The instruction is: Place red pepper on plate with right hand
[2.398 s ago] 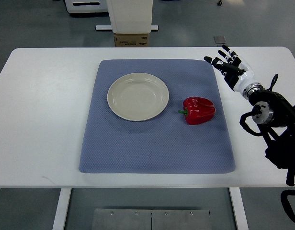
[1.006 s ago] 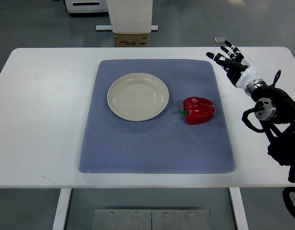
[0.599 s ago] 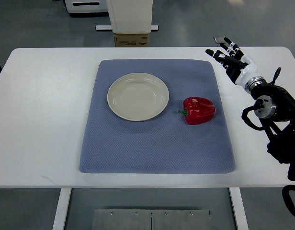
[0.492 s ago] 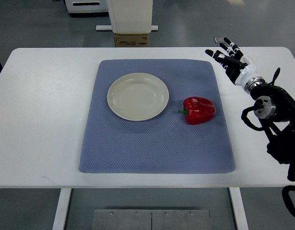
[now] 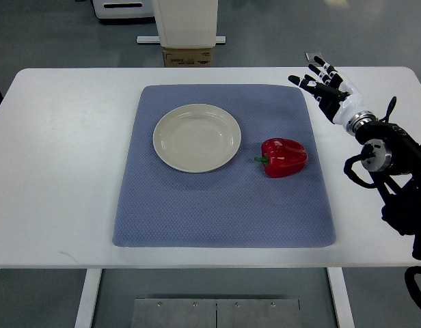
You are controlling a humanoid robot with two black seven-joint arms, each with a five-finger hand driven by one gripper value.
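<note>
A red pepper (image 5: 285, 157) with a green stem lies on its side on the blue-grey mat (image 5: 224, 198), right of centre. A cream plate (image 5: 197, 137) sits bare on the mat's upper left part, about a hand's width from the pepper. My right hand (image 5: 321, 85) hovers over the white table near the mat's far right corner, fingers spread and holding nothing, well above and to the right of the pepper. The left arm does not show.
The white table (image 5: 67, 171) stretches wide to the left of the mat. Beyond its far edge stand a white post base and a cardboard box (image 5: 188, 55). The right arm's black cable hangs over the table's near edge.
The right hand has drifted slightly left and up toward the mat's far right corner. Pepper and plate have not moved.
</note>
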